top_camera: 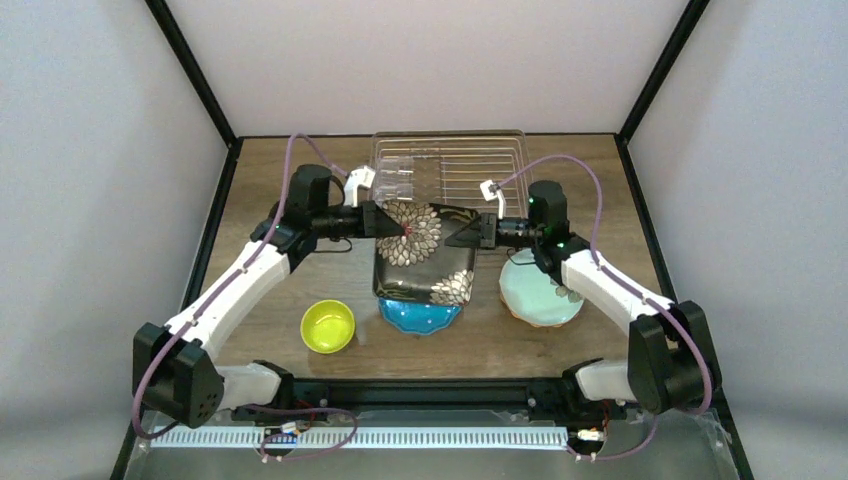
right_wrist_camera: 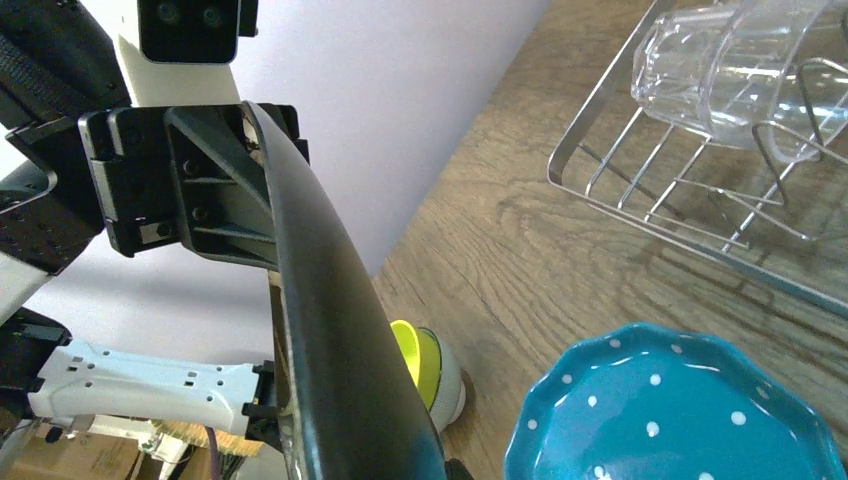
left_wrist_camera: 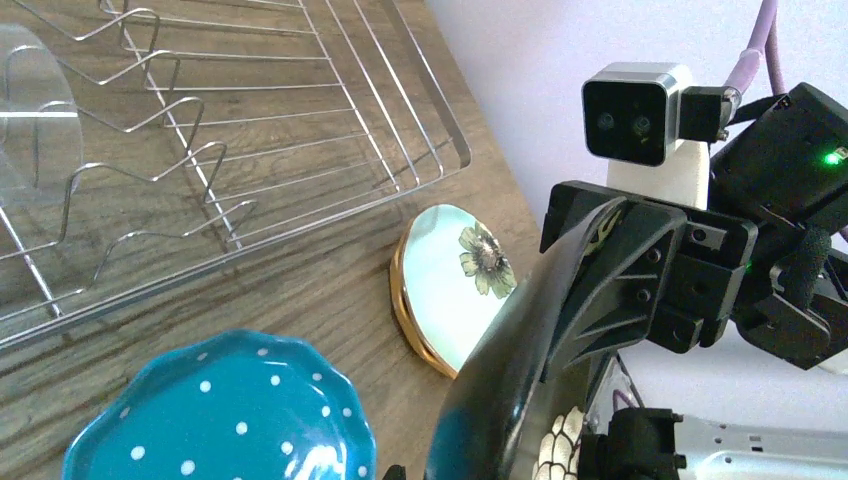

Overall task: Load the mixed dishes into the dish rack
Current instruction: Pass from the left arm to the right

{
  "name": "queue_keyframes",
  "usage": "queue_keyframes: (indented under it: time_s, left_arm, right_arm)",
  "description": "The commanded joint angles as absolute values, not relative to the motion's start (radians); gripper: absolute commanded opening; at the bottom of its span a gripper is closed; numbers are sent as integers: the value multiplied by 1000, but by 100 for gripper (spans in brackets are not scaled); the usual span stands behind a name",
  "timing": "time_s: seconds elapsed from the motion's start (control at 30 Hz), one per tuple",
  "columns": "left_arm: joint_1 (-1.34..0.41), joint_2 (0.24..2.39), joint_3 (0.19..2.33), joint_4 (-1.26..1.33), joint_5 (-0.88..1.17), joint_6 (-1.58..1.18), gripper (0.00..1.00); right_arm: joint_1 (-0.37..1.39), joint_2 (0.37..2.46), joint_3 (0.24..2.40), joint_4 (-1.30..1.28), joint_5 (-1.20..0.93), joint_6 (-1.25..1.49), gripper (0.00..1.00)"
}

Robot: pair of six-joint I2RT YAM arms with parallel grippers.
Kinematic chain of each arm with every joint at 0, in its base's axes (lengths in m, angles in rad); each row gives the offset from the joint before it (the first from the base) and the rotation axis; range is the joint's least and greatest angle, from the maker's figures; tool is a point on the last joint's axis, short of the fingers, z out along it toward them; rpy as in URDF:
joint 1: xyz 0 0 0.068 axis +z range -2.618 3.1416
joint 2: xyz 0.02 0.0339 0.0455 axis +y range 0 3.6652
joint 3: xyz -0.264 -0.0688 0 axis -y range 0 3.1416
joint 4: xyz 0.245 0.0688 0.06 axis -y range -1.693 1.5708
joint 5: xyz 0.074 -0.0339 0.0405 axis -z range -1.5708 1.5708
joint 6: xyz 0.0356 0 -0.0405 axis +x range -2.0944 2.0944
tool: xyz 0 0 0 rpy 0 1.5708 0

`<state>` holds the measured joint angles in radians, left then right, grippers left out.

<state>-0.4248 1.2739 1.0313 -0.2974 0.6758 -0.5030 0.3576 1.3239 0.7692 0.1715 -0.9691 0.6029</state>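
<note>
The black square floral plate (top_camera: 420, 255) hangs tilted above the table, just in front of the dish rack (top_camera: 520, 142). My left gripper (top_camera: 385, 222) is shut on its left edge and my right gripper (top_camera: 464, 233) is shut on its right edge. In the wrist views the plate (left_wrist_camera: 520, 370) (right_wrist_camera: 330, 320) shows edge-on, running down to each camera's own jaws. A clear glass (top_camera: 395, 180) (right_wrist_camera: 730, 70) lies in the rack's left part. Under the plate's near edge sits the teal dotted plate (top_camera: 420, 318) (left_wrist_camera: 220, 420). The mint flower plate (top_camera: 535, 295) (left_wrist_camera: 450, 285) lies beneath my right arm.
The small yellow-green bowl (top_camera: 328, 326) (right_wrist_camera: 430, 375) stands on the wood near the front left. The rack's upright prongs (left_wrist_camera: 200, 160) stand bare to the right of the glass. Black frame posts and white walls close in the table.
</note>
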Motion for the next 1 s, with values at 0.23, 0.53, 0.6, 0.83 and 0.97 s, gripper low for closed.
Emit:
queue_keyframes:
  time_s: [0.23, 0.53, 0.6, 0.83, 0.97]
  left_arm:
    - [-447, 1329, 1155, -120, 628, -643, 40]
    - [-414, 1340, 1155, -113, 597, -684, 85]
    - [-406, 1341, 1158, -109, 596, -691, 89]
    - [-372, 1339, 1157, -86, 591, -725, 91]
    - [-350, 1344, 1178, -36, 593, -778, 97]
  right_arm:
    - [407, 1340, 797, 220, -904, 553, 1]
    - [401, 1327, 823, 223, -888, 537, 1]
    - [398, 1325, 827, 224, -881, 537, 1]
    - [383, 1319, 874, 174, -843, 507, 1]
    - [372, 1333, 914, 150, -831, 492, 1]
